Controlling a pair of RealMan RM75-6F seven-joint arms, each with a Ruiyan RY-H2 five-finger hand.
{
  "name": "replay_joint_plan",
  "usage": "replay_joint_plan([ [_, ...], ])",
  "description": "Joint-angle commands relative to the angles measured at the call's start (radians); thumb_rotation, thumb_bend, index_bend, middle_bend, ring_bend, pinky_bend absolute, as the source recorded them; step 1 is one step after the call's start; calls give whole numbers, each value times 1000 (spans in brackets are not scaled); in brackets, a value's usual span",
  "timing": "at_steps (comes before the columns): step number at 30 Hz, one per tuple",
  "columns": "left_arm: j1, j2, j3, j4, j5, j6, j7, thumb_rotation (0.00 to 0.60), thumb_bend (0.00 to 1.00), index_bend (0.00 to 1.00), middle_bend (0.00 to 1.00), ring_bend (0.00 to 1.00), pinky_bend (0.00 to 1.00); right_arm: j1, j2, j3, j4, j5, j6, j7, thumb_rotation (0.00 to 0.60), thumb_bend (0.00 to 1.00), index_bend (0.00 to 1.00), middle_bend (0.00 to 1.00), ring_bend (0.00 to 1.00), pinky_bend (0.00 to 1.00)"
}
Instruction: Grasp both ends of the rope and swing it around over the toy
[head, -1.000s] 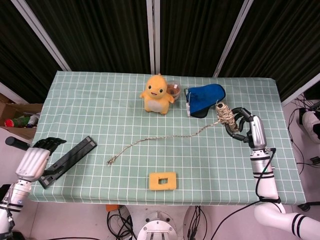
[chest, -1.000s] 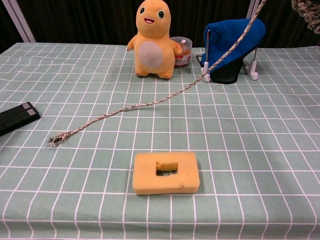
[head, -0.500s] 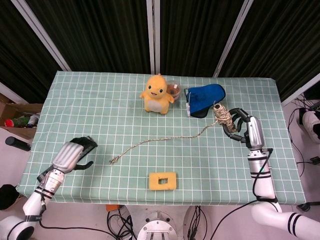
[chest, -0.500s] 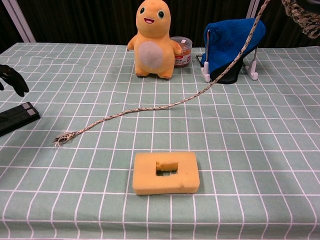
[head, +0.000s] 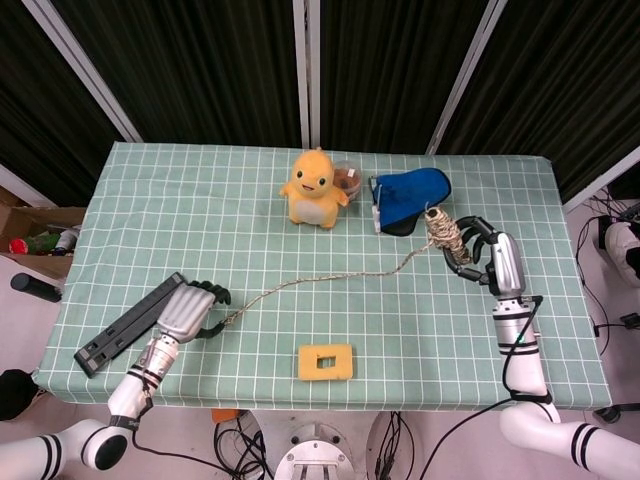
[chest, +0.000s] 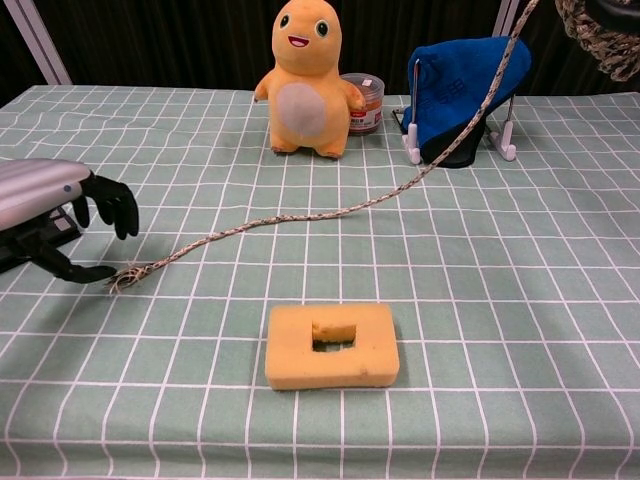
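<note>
On table: 1 rope (head: 330, 275), 1 toy (head: 314, 187), 2 hands.

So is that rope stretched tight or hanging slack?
Slack: from the coil in the right hand, the rope sags to the table and lies curved there.

— Where's the rope (head: 330, 277)?
— Tan braided cord, slack on the checked cloth; frayed end at about half past eight, wound bundle raised at two o'clock.
— And the toy (head: 314, 189)?
— Orange plush with a pale belly, upright at twelve o'clock, facing forward, apart from the cord.
</note>
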Motion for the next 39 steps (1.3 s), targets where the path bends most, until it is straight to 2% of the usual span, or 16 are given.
replay_joint_plan([
  [1,-16,-23,-6,1,-13,-2,23,572,223,438,438,362,406,2,-3,0,3,0,0,-3,600,644,791,635,606,823],
  [6,-27,-38,-21,-17,-46,8,68,434,213,440,438,362,408,2,-7,2,11,3,1,-8,600,650,791,634,606,823],
  [9,-28,-46,-23,-28,-104,4,127,308,213,440,437,362,409,1,-8,2,16,6,0,-7,600,653,791,634,606,823],
  [14,-25,-85,-9,-4,-188,40,288,268,213,440,435,363,411,0,-14,4,26,9,0,4,600,652,791,633,606,823],
  [17,-22,-108,-6,-2,-221,64,340,268,216,443,441,370,412,0,-16,3,31,9,0,5,600,652,791,633,606,823],
  [21,-23,-130,8,16,-209,95,382,287,236,459,454,383,420,-1,-20,3,37,10,2,8,600,651,791,633,606,823],
  [32,-32,-158,14,34,-231,96,403,327,239,472,468,396,429,-2,-22,3,41,13,0,-3,600,649,791,632,606,823],
  [34,-32,-163,13,41,-228,101,400,348,239,481,476,403,436,-2,-23,3,43,13,0,-4,600,649,791,631,606,823],
  [39,-30,-173,20,62,-211,116,396,461,250,509,503,430,461,-4,-26,3,46,15,2,-4,600,648,791,630,606,823],
])
